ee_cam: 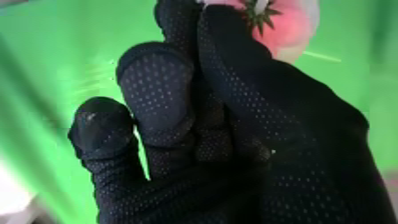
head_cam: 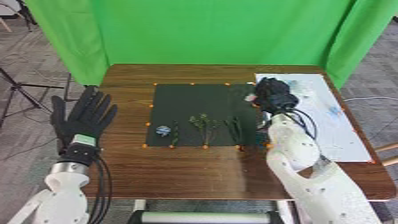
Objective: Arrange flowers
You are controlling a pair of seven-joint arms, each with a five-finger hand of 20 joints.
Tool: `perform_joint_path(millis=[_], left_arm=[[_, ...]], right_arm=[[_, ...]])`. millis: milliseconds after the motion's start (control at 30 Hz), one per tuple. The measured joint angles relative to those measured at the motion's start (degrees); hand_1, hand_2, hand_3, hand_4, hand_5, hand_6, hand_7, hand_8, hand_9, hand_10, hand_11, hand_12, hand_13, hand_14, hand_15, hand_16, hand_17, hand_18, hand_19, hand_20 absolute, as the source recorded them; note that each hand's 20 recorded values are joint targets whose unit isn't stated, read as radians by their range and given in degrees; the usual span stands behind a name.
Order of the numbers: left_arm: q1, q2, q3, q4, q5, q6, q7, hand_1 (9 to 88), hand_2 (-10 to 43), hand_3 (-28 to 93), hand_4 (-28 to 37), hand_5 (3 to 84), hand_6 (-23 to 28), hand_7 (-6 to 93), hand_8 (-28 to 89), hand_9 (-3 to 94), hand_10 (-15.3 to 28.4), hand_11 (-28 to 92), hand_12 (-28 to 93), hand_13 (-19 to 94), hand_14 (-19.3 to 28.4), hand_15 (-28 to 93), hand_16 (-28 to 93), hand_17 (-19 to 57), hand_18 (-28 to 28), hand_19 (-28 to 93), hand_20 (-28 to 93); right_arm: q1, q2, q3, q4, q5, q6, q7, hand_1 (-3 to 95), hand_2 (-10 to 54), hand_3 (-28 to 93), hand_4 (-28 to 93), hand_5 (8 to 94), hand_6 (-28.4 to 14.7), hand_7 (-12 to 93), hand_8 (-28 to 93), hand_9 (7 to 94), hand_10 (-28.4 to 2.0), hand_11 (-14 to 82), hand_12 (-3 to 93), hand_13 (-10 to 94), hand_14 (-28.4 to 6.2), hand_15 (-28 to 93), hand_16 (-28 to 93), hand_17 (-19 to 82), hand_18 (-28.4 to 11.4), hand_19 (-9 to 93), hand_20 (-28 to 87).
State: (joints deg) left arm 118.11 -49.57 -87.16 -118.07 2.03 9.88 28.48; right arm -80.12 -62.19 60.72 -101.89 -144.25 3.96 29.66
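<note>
Black-gloved right robot hand (head_cam: 274, 94) is pinching a pink, green-backed flower (ee_cam: 291, 27). Pretty sure it's just left of the hand, head view.

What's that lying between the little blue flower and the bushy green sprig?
A single slender green stem lies between the blue flower and the bushy sprig, as the head view shows.
</note>
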Motion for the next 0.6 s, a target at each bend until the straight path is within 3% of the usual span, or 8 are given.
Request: perform_joint_path(millis=[167,300,433,600], left_arm=[[-0.75,-0.33,1.55,0.39,-0.02,0.18,-0.05,24.1,20.9,57,-28.3,35.7,5.7,10.0,-9,31.9,12.4,16,8,22,11.0,26,-9,-3.2,12.3,32,9],[-2.71,-0.35,4.18,1.31,-0.02,0.33,-0.45,23.9,21.0,57,-28.3,35.8,5.8,9.9,-9,31.7,12.5,16,8,22,11.0,26,-9,-3.2,12.3,32,9],[-4.88,-0.32,6.67,1.96,0.00,0.33,-0.98,24.0,21.0,57,-28.3,35.9,5.9,9.7,-8,31.4,12.4,16,8,22,11.0,26,-8,-3.1,12.2,31,9],[-6.30,-0.29,7.40,2.12,0.02,0.31,-1.59,23.1,21.0,58,-28.3,35.8,5.9,9.4,-8,31.5,12.3,15,9,22,11.0,25,-8,-3.1,12.2,31,9]], right_arm=[[6.89,-6.25,-7.39,3.21,0.48,-1.10,-5.31,61.1,-9.2,76,-28,76.0,0.1,25,3,87.0,-7.9,7.6,38.8,77,-4.9,57,36,45,-19.8,93,41],[10.63,-11.44,-10.58,7.17,1.55,-5.21,-10.36,61.1,-9.3,76,-28,75.3,0.1,25,3,86.4,-7.8,7.4,38.5,76,-4.8,57,37,45,-19.8,93,40],[14.24,-14.95,-13.61,12.62,3.09,-8.81,-11.04,60.1,-9.3,75,-28,73.9,-0.1,25,3,84.8,-7.7,7.2,37.7,76,-4.9,56,37,44,-19.7,93,39],[17.18,-17.47,-16.66,19.30,1.25,-7.53,-10.34,60.1,-9.4,74,-27,73.4,-0.3,26,2,84.6,-7.9,7.5,37.2,76,-4.9,56,37,45,-19.8,93,39]])
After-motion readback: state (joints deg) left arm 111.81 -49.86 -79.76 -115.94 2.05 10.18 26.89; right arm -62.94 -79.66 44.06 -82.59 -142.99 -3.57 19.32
